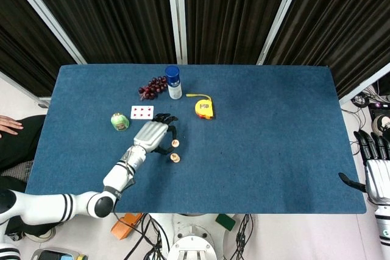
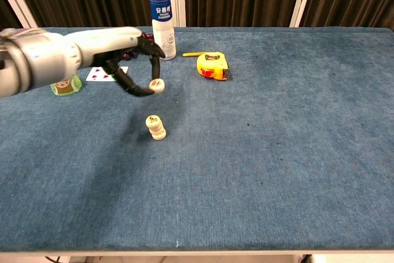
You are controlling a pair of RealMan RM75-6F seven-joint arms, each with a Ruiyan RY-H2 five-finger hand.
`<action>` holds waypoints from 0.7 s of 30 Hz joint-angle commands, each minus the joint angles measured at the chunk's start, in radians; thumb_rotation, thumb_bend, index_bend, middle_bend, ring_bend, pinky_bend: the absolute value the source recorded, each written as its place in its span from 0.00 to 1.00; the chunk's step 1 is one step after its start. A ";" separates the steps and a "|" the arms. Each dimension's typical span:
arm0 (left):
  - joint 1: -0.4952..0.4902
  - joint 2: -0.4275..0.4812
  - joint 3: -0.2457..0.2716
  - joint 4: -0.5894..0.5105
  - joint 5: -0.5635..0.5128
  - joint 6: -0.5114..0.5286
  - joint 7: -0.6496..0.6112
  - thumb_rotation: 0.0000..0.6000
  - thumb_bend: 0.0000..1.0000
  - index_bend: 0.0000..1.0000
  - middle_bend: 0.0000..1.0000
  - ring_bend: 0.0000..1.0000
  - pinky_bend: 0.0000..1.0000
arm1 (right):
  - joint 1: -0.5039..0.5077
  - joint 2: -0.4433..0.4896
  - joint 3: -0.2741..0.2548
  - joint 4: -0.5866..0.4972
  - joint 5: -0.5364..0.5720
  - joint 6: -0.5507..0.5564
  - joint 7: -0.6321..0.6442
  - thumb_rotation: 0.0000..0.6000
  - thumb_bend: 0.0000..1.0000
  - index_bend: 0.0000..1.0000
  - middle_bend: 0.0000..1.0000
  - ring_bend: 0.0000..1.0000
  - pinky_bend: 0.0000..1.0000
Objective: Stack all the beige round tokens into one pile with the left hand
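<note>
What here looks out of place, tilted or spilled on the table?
Nothing stands out. The token pile stands upright on the blue table, the left hand pinches one token in the air above it, and the bottle is upright too.
</note>
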State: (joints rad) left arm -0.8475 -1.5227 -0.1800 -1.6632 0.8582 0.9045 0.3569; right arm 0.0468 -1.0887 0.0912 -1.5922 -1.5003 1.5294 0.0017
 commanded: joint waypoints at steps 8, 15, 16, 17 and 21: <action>0.036 -0.017 0.072 -0.031 0.072 0.026 0.006 1.00 0.33 0.53 0.12 0.00 0.00 | -0.006 0.000 -0.007 -0.005 -0.009 0.011 -0.003 1.00 0.20 0.00 0.12 0.00 0.09; 0.033 -0.039 0.072 -0.015 0.060 0.030 0.018 1.00 0.33 0.52 0.12 0.00 0.00 | -0.011 -0.001 -0.008 -0.004 -0.010 0.018 -0.001 1.00 0.20 0.00 0.12 0.00 0.09; 0.033 -0.041 0.072 -0.011 0.058 0.030 0.020 1.00 0.33 0.52 0.12 0.00 0.00 | -0.011 -0.001 -0.008 -0.003 -0.010 0.018 -0.001 1.00 0.20 0.00 0.12 0.00 0.09; 0.033 -0.045 0.073 -0.003 0.054 0.033 0.025 1.00 0.32 0.52 0.12 0.00 0.00 | -0.011 -0.001 -0.009 -0.003 -0.010 0.019 0.000 1.00 0.20 0.00 0.12 0.00 0.09; 0.035 -0.054 0.078 0.010 0.044 0.039 0.037 1.00 0.32 0.51 0.12 0.00 0.00 | -0.012 -0.001 -0.009 -0.001 -0.009 0.019 0.001 1.00 0.20 0.00 0.12 0.00 0.09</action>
State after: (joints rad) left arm -0.8132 -1.5758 -0.1031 -1.6538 0.9028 0.9423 0.3926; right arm 0.0347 -1.0900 0.0822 -1.5929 -1.5095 1.5482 0.0031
